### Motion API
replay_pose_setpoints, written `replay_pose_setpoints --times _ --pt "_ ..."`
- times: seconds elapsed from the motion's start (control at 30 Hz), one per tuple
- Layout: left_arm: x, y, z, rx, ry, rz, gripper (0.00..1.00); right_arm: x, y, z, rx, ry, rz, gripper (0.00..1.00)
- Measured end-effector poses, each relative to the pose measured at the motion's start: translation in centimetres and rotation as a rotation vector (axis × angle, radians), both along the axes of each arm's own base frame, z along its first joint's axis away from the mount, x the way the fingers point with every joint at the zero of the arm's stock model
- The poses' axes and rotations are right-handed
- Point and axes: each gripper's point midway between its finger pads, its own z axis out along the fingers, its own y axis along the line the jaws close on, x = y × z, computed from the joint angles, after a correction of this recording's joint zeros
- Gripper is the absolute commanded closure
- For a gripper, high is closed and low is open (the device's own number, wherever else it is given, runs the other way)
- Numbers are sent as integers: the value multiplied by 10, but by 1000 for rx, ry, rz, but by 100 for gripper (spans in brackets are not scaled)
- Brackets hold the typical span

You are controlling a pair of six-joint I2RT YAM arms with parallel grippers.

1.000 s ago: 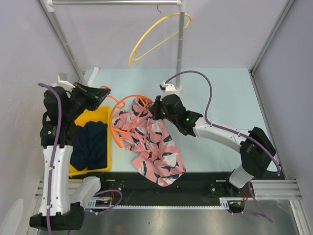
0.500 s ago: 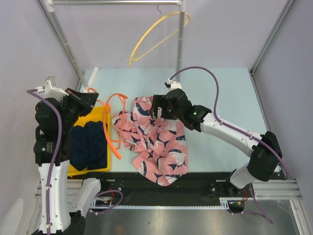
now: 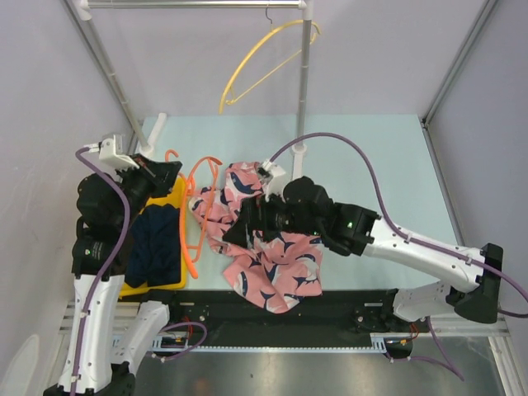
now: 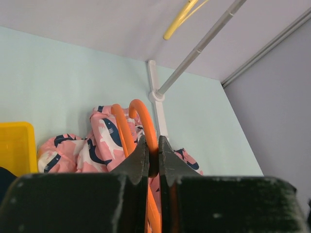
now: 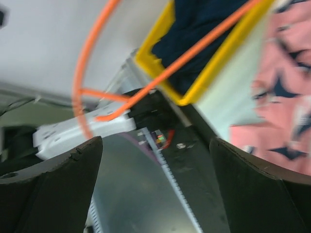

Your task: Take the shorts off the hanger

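Observation:
My left gripper [image 3: 162,175] is shut on the hook end of the orange hanger [image 3: 195,216], which hangs down along the left edge of the salmon-pink printed shorts [image 3: 268,252]. In the left wrist view the jaws [image 4: 153,159] pinch the orange hanger [image 4: 146,131], with the pink shorts [image 4: 99,143] below. The pink shorts lie crumpled on the table. My right gripper [image 3: 235,234] hovers open over their left part, holding nothing. Its wide-apart fingers [image 5: 48,189] frame the orange hanger [image 5: 194,48] and the navy shorts [image 5: 204,19]. The navy shorts [image 3: 154,243] lie in the yellow bin [image 3: 175,198].
A yellow hanger [image 3: 266,59] hangs on the rack rail at the back. The rack's upright post [image 3: 304,91] stands behind the pink shorts. The black base rail [image 3: 330,301] runs along the table's near edge.
The right gripper has opened, let go of the pink shorts and swung toward the near left. The left gripper has swung the orange hanger leftward, to the shorts' left edge.

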Motion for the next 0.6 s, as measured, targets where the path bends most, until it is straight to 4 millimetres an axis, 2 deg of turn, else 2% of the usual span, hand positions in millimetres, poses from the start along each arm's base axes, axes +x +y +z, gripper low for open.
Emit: replay_pose_setpoints --times 0.1,0.17,0.23,0.47,0.57,0.6 --pt "2 3 -2 9 1 16 99 -38 22 14 73 6 106 10" --pt "2 4 -2 11 1 25 100 -62 37 23 122 0 172 17" --pt "2 5 -2 11 1 29 100 -74 48 25 149 -6 206 24" --pt "0 14 -4 15 6 78 99 -75 74 21 169 -13 189 28" --pt "-1 18 -6 18 18 104 100 -81 85 19 173 -23 193 34" --pt "-1 19 -8 17 23 110 100 -83 88 19 174 -28 193 40"
